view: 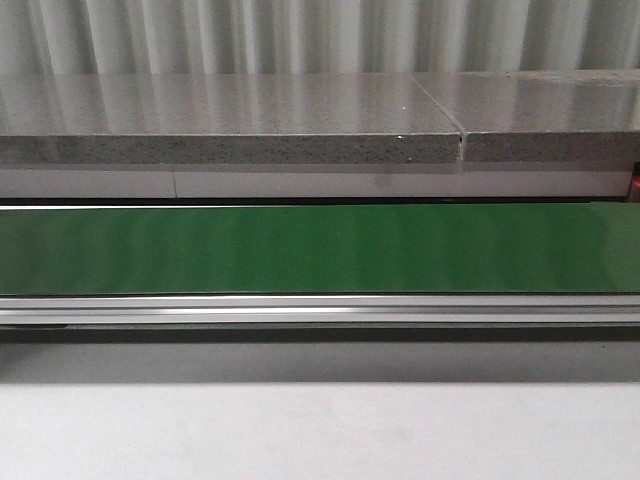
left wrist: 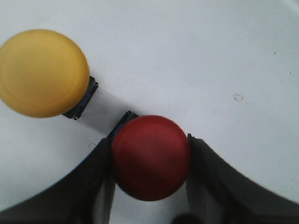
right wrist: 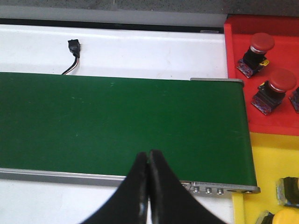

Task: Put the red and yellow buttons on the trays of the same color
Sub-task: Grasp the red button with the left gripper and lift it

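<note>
Presently, the green conveyor belt (view: 320, 250) spans the front view, no arm showing there. The red tray (right wrist: 233, 70) at the belt's end holds at least three buttons; the yellow tray (right wrist: 266, 158) adjoins it. The left gripper (left wrist: 150, 161) is closed on a red button (left wrist: 150, 157), cap between both fingers (left wrist: 100, 186), over the white table (left wrist: 210, 56). A yellow button (left wrist: 42, 72) lies just beside, outside the claw. The right gripper (right wrist: 148, 186) is pinched closed, empty, above the belt edge.
</note>
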`<state>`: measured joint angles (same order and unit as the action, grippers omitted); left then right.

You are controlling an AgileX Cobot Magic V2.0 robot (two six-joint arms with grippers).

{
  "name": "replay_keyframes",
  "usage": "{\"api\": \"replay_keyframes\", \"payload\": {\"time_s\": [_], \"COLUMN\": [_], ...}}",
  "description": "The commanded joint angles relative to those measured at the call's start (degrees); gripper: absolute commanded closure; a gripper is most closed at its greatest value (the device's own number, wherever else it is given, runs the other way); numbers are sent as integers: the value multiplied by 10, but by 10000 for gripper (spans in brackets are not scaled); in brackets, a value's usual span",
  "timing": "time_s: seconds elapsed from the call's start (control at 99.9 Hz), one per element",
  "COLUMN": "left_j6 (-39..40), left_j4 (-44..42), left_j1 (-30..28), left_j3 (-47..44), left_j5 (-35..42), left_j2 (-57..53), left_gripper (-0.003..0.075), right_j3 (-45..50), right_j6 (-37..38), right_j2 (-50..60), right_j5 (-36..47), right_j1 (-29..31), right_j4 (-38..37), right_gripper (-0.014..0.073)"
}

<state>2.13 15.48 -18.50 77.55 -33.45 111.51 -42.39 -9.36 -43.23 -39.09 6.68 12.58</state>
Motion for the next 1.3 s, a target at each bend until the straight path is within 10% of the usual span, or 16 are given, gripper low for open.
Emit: {"api": "replay_keyframes", "payload": {"time_s": [0.0,0.601,1.291], "left_j6": [4,-74,-86], "left_j4": [15,19,31], "left_j1": [-2,15,80], "left_j3": [17,-6,-151], "left_j5": [1,-118,-38], "left_j2": [-41,-280,-309], "left_gripper": [737,740,740], "right_j3": [-16,-16,-16], "right_j6": [-7,-7,-7], "right_j2": [4,4,4], "right_j5": [32,32,32], "right_j1": [-2,-2,-2], "right_j4": [6,6,6], "right_gripper": [661,661,661]}}
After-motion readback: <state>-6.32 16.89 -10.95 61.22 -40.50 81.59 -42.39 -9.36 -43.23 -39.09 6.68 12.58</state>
